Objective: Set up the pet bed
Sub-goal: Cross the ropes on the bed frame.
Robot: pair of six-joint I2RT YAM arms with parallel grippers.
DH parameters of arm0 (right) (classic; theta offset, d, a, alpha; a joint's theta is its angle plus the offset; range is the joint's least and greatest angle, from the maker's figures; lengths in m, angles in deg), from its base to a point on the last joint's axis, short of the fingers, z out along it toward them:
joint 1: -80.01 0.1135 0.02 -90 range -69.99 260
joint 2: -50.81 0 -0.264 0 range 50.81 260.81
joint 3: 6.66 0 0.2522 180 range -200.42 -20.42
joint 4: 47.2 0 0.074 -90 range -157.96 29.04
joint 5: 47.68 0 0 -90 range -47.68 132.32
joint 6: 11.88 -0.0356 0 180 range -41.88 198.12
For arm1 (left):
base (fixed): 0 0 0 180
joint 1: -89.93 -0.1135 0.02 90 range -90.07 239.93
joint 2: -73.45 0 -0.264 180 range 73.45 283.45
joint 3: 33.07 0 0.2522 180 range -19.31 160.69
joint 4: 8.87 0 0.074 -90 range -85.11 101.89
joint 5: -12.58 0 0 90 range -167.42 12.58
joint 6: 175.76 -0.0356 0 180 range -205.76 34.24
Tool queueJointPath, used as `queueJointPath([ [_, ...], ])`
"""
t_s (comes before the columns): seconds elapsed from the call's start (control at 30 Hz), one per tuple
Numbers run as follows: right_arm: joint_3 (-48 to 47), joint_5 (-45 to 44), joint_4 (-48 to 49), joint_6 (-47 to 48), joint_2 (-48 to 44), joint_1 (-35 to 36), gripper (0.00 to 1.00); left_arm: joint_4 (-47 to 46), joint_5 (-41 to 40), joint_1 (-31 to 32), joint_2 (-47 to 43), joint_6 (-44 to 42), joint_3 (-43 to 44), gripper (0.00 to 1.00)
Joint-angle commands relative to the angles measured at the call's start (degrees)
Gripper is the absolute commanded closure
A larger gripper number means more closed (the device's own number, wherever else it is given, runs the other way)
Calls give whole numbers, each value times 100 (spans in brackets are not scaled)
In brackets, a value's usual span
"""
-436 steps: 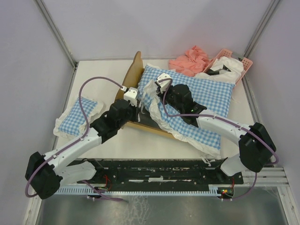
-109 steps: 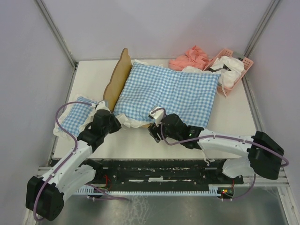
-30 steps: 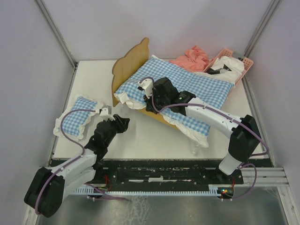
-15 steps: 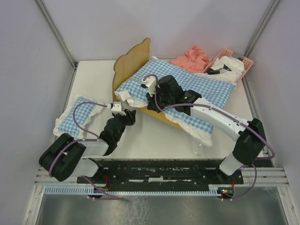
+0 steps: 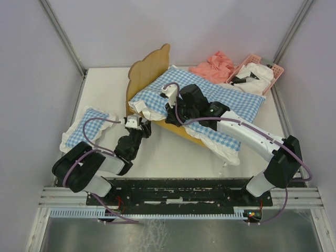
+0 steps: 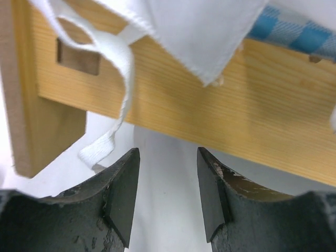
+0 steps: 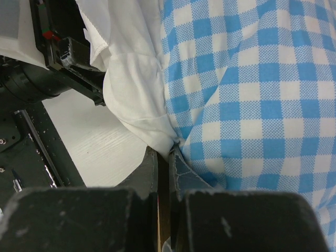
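The pet bed [image 5: 148, 68] stands at mid-table, its wavy wooden headboard upright on the left. A blue-and-white checked cushion [image 5: 242, 102] lies over the frame, its white frill hanging over the near rail. My right gripper [image 5: 169, 109] reaches in over that rail and is shut on the cushion's frill, which is bunched at its tips [image 7: 164, 152]. My left gripper [image 5: 138, 124] is open, raised above the table, just short of the bed's near-left corner. In the left wrist view the side rail [image 6: 210, 105] and headboard foot [image 6: 31, 105] lie ahead of its empty jaws [image 6: 168, 173].
A small checked pillow [image 5: 86, 128] lies at the table's left edge. A pink basket [image 5: 262, 71] holding white cloth and a pink cloth [image 5: 212, 65] sit at the back right. A white tie ribbon [image 6: 113, 126] dangles off the rail near my left fingers.
My left gripper has slid forward and right to the bed's near-left corner, and its jaws have widened. The right gripper has stayed shut on the frill, and the bed has shifted slightly.
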Motion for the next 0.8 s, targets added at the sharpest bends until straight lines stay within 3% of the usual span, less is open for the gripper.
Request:
queueJointPath([
  [0.0, -268, 41, 1227, -35, -526, -17, 98, -713, -565, 20, -185, -649, -255, 45],
  [0.67, -124, 125, 1261, 15, -718, -22, 98, -824, -769, 2, 269, -1429, 215, 41],
  [0.77, -58, 120, 1340, -13, -747, -25, 98, -1134, -712, 3, 440, -1440, 182, 46],
])
